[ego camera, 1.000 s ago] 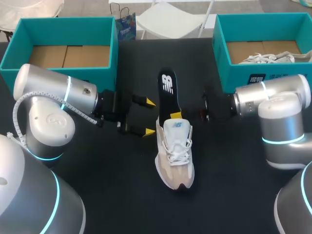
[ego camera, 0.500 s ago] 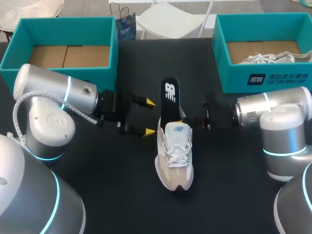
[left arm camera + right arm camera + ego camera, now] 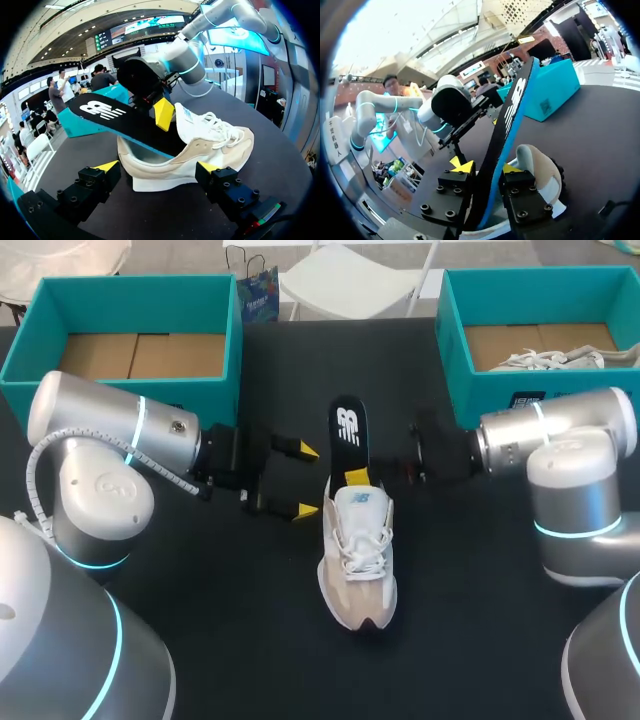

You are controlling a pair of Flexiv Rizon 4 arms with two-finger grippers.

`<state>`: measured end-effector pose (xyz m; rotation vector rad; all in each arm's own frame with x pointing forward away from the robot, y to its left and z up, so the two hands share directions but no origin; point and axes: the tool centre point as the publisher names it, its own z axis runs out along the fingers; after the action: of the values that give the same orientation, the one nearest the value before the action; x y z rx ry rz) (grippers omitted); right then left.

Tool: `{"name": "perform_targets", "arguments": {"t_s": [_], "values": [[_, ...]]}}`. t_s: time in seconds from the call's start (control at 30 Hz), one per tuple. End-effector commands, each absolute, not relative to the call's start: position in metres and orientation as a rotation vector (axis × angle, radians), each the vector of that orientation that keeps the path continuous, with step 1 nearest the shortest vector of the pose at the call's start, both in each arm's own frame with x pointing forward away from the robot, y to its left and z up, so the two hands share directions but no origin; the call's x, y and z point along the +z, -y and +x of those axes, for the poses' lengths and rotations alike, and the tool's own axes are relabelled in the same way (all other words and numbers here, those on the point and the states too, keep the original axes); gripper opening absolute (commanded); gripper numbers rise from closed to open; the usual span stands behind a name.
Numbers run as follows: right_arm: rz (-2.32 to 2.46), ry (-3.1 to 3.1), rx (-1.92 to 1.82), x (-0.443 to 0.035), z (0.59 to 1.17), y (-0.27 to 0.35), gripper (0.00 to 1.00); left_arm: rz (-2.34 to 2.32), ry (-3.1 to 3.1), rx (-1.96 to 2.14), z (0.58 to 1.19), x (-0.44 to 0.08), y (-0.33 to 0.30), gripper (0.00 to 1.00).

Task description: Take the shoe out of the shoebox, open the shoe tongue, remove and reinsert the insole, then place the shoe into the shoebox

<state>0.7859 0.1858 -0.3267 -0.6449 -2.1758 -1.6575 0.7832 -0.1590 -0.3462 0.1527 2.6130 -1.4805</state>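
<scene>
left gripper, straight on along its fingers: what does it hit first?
Most likely the shoe: its side wall near the heel lies directly ahead of the open left gripper. The insole sticks out above that line. How far off the shoe is remains unclear.

The insole's (image 3: 348,432) lower end is hidden inside the shoe (image 3: 358,555), under the right hand (image 3: 485,167). From above, only 1 yellow fingertip (image 3: 356,477) of that hand shows; the other is behind the insole. In the right wrist view, hand and insole cover most of the shoe.
</scene>
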Motion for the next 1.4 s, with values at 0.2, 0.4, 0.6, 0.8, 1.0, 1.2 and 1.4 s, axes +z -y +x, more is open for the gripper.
{"name": "perform_targets", "arguments": {"t_s": [0.2,0.4,0.6,0.8,1.0,1.2,1.4], "values": [[-0.657,2.161,-1.582,-0.336,0.792,-0.191,0.0,0.154,-2.616,-1.476,0.783,-0.346,0.16,1.0],[-0.689,2.146,-1.557,-0.342,0.784,-0.19,0.0,0.154,-2.616,-1.476,0.783,-0.346,0.16,1.0],[-0.752,2.114,-1.5,-0.352,0.768,-0.189,0.0,0.154,-2.616,-1.476,0.783,-0.346,0.16,1.0],[-0.781,2.095,-1.45,-0.357,0.759,-0.188,0.0,0.154,-2.616,-1.476,0.783,-0.346,0.16,1.0],[-0.788,2.082,-1.407,-0.358,0.757,-0.188,0.0,0.154,-2.616,-1.476,0.783,-0.346,0.16,1.0],[-0.778,2.101,-1.428,-0.349,0.762,-0.186,0.26,0.154,-2.616,-1.476,0.783,-0.346,0.16,1.0],[-0.749,2.145,-1.447,-0.336,0.775,-0.186,0.3,0.154,-2.616,-1.476,0.783,-0.346,0.16,1.0]]}}
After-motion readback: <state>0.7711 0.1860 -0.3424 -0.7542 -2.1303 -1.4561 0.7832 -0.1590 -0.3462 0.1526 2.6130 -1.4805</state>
